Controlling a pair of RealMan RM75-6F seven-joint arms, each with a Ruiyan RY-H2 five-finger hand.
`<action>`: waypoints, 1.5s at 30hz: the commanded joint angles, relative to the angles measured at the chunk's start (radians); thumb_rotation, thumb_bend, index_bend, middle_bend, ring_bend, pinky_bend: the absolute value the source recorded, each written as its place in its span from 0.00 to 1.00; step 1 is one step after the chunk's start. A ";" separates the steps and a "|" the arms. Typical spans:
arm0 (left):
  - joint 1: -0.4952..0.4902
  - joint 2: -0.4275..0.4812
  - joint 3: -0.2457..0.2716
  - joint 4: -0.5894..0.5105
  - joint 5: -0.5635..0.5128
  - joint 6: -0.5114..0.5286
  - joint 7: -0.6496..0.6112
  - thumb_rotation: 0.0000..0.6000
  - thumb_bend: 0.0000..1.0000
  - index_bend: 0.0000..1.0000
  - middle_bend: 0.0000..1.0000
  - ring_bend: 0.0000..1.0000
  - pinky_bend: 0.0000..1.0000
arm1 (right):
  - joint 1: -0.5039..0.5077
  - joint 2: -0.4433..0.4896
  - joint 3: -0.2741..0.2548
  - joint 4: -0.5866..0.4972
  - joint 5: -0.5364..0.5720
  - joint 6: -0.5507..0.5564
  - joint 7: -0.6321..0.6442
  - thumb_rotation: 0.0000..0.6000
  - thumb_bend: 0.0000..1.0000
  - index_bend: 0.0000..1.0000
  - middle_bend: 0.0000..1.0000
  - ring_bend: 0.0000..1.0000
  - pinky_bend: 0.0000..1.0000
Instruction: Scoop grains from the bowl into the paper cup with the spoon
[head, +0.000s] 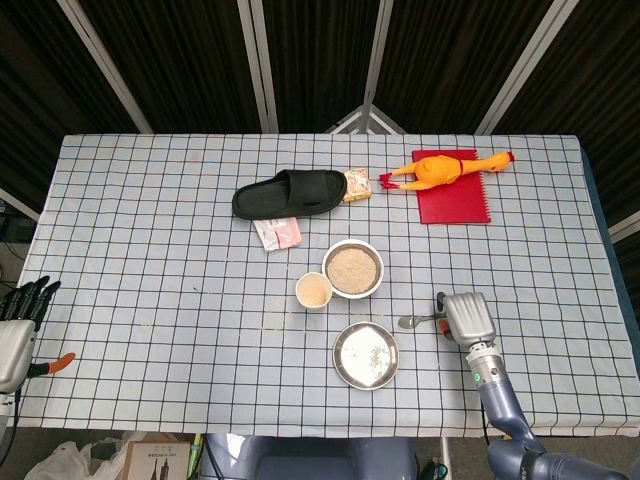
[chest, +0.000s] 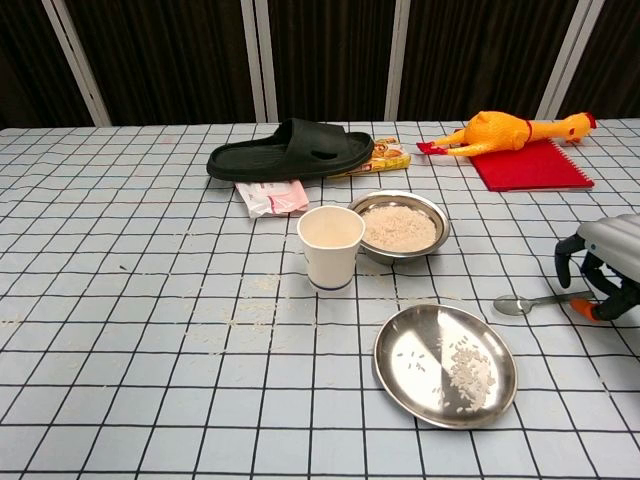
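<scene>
Bare checked cloth on the surface (head: 150, 250) stretches wide across the left half. At centre, the white paper cup (chest: 331, 247), the steel bowl of grains (chest: 399, 226) and the flat steel plate (chest: 445, 364) crowd together with narrow gaps. The metal spoon (chest: 530, 302) lies just right of the plate. A black slipper (chest: 291, 150) and pink packet (chest: 271, 196) block the far side.
</scene>
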 joint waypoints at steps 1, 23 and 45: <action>0.000 0.000 0.000 0.000 -0.001 -0.001 0.000 1.00 0.00 0.00 0.00 0.00 0.00 | 0.002 -0.002 0.000 -0.004 0.007 -0.001 -0.010 1.00 0.41 0.50 0.83 0.97 1.00; -0.002 0.002 -0.002 -0.005 -0.011 -0.005 0.000 1.00 0.00 0.00 0.00 0.00 0.00 | 0.013 -0.021 -0.008 0.004 0.035 -0.004 -0.043 1.00 0.45 0.51 0.83 0.97 1.00; -0.002 0.005 -0.002 -0.009 -0.014 -0.007 -0.004 1.00 0.00 0.00 0.00 0.00 0.00 | 0.008 0.007 0.012 -0.037 0.017 0.051 -0.022 1.00 0.51 0.61 0.83 0.97 1.00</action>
